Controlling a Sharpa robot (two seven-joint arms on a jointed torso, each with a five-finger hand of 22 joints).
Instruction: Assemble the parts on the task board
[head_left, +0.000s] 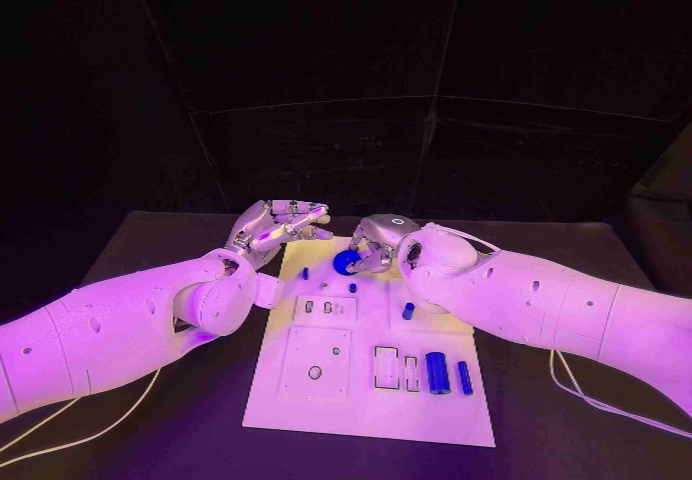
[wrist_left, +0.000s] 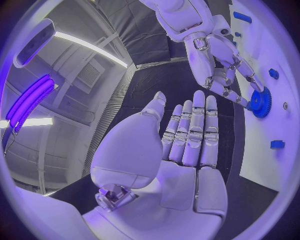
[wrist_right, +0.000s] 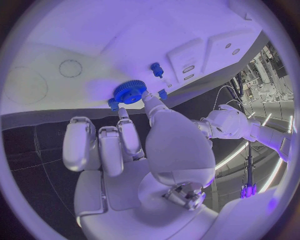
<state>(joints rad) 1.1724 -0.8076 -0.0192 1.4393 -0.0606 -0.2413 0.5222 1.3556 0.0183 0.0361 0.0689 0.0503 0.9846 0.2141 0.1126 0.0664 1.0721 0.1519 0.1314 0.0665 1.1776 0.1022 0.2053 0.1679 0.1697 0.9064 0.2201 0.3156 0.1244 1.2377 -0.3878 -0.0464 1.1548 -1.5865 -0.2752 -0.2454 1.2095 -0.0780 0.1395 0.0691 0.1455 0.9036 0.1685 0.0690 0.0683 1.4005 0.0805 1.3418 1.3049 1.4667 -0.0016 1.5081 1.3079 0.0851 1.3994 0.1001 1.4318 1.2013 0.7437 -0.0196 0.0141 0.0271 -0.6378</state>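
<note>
One toothed blue gear (wrist_right: 129, 92) is pinched by the right hand (head_left: 381, 243) over the task board (head_left: 289, 400); the left hand (wrist_left: 187, 135) hovers open-fingered.

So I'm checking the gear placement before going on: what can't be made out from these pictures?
- Blue gear: in the head view the right hand covers part of it; whether it sits on a peg is hidden.
- Right wrist view: fingertips touch the gear; what lies under it is hidden.
- Left hand: open, holding nothing.
- Task board: slot details too small in the head view.
</note>
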